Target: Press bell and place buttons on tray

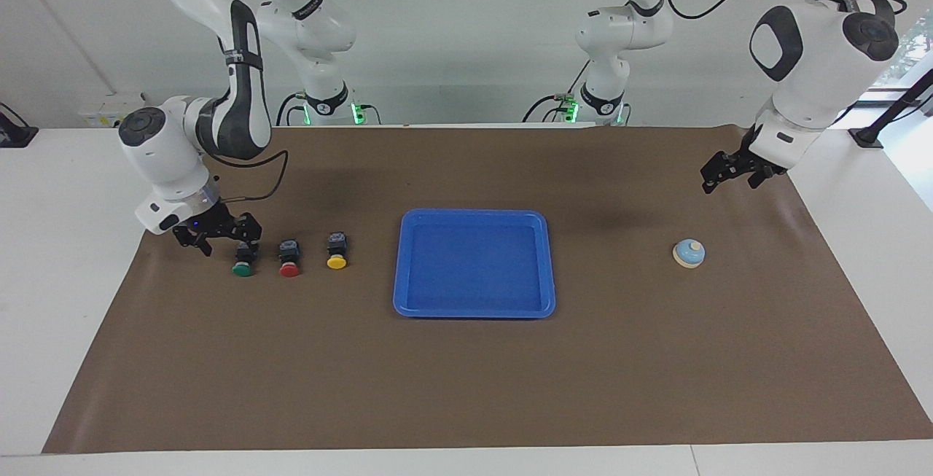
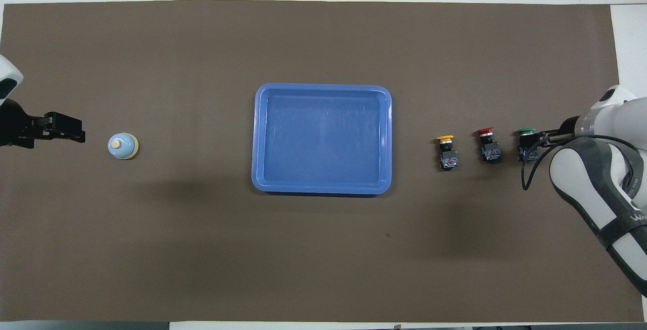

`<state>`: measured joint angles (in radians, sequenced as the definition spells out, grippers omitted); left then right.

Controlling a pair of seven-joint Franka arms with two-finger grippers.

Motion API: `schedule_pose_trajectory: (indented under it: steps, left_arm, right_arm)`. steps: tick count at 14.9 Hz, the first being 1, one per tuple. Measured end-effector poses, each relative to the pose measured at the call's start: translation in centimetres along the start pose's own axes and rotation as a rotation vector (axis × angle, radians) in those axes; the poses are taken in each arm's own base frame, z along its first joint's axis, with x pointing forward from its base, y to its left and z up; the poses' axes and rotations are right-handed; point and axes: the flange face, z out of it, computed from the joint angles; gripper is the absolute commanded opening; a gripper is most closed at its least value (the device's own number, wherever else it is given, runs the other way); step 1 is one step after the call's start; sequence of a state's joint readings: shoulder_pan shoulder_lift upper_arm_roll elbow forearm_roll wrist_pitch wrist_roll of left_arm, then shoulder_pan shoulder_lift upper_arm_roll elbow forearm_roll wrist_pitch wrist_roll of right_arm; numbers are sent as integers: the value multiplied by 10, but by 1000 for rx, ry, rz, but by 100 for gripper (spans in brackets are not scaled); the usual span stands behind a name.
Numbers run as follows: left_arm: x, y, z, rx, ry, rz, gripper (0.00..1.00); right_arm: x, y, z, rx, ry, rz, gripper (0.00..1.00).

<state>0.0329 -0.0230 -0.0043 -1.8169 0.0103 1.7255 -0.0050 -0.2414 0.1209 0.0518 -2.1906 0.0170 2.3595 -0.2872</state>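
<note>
The light-blue bell (image 1: 688,254) stands on the brown mat toward the left arm's end; it also shows in the overhead view (image 2: 123,146). My left gripper (image 1: 718,177) hangs in the air near it, not touching (image 2: 76,133). The blue tray (image 1: 474,312) lies at the middle, with nothing in it (image 2: 259,138). The green button (image 1: 243,263), red button (image 1: 289,264) and yellow button (image 1: 336,257) lie in a row toward the right arm's end. My right gripper (image 1: 229,239) is low and open at the green button's (image 2: 526,140) black body.
A brown mat (image 1: 466,388) covers most of the white table (image 1: 58,279). In the overhead view the red button (image 2: 488,145) and yellow button (image 2: 447,150) lie between the green one and the tray.
</note>
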Motion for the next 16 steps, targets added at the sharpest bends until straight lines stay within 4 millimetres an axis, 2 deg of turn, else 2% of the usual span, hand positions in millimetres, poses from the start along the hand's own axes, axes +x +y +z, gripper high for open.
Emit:
schedule_pose_trajectory:
  steps: [5, 9, 11, 12, 13, 14, 16]
  left_arm:
    - [-16, 0, -17, 0, -14, 1, 100]
    - [-18, 6, -20, -4, -9, 11, 100]
    - [-18, 11, -20, -4, -9, 19, 100]
    - [-18, 13, -20, -3, -10, 22, 100]
    - [-18, 14, -19, -4, -11, 24, 100]
    - [-17, 15, -18, -4, -15, 26, 100]
    - [-17, 15, -13, -5, -36, 26, 100]
  right_arm:
    - [-13, -2, 15, 10, -35, 3, 100]
    - [-15, 1, 29, 16, -53, 10, 83]
    - [-14, 1, 30, 14, -47, 10, 58]
    - [-14, 1, 29, 13, -45, 10, 42]
    - [-14, 1, 29, 13, -44, 10, 14]
    - [-14, 1, 29, 13, -43, 10, 0]
    - [-12, 2, 28, 10, -33, 10, 0]
